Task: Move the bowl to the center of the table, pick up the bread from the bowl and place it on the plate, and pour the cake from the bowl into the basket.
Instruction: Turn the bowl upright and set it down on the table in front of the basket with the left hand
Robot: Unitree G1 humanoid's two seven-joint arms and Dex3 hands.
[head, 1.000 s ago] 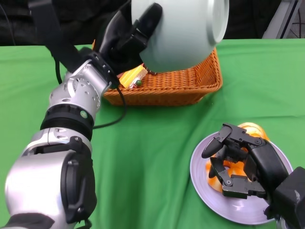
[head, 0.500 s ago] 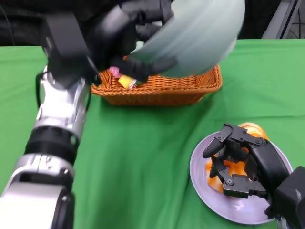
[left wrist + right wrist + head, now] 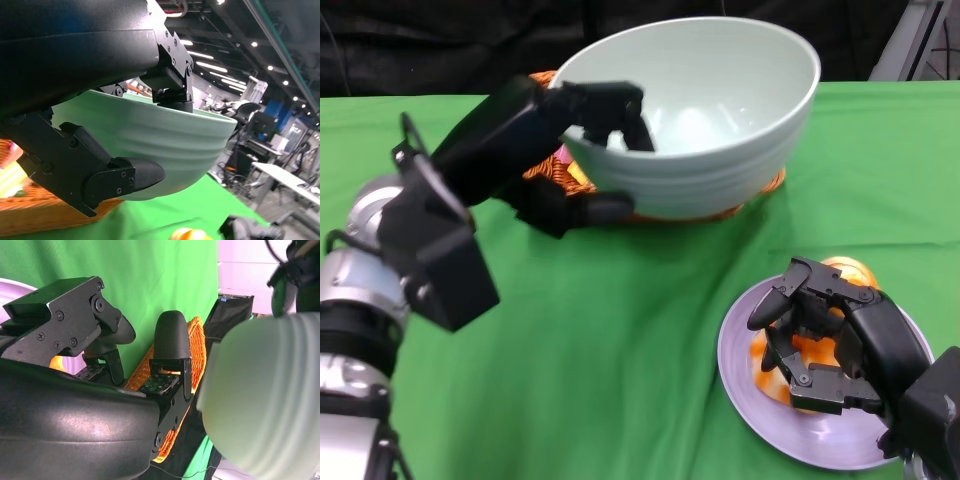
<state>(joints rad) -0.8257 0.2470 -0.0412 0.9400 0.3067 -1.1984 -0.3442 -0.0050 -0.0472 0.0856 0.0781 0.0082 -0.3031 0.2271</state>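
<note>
Left hand (image 3: 570, 150): I had it gripping the bowl (image 3: 710, 110) at the near rim, fingers hooked inside, thumb under the wall.
Bowl: upright, held up in front of the basket (image 3: 765, 185), mouth up, looking empty to me.
Cake (image 3: 563, 160): I could glimpse pink and yellow bits in the basket, behind the hand.
Right hand (image 3: 820, 345): fingers curled over the bread (image 3: 845, 272) on the plate (image 3: 750, 375); grip unclear.
Key relation: bare counter (image 3: 620, 330) lay below and nearer me than the bowl, on the left hand's side.
</note>
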